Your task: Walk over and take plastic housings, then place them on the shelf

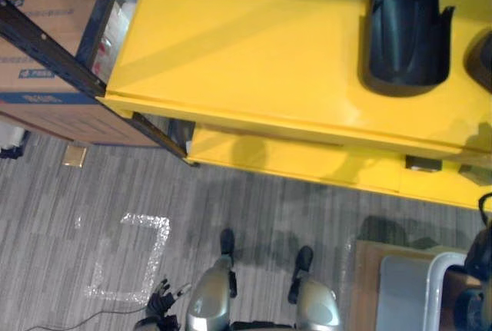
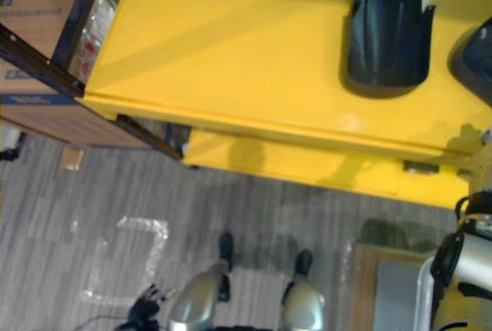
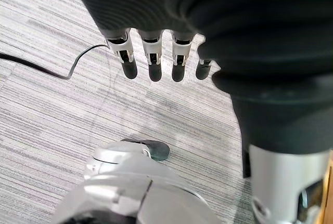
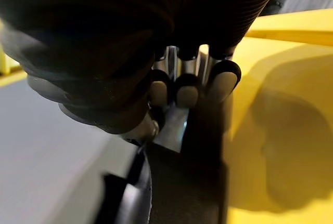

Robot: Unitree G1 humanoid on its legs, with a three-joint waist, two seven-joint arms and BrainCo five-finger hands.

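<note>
Plainly, one black plastic housing (image 1: 405,28) lies on the yellow shelf (image 1: 231,54), with a second housing (image 2: 473,51) near it (partly cut off). The left robot hand (image 3: 154,60) hangs over the carpet (image 3: 62,125), fingers straight and empty. The right robot hand (image 4: 186,86) is closed, holding a housing.

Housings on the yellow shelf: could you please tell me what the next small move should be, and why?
Probably open the right hand to let go of the housing: it is already at the yellow shelf, and the left hand hangs open and empty over the floor.
</note>
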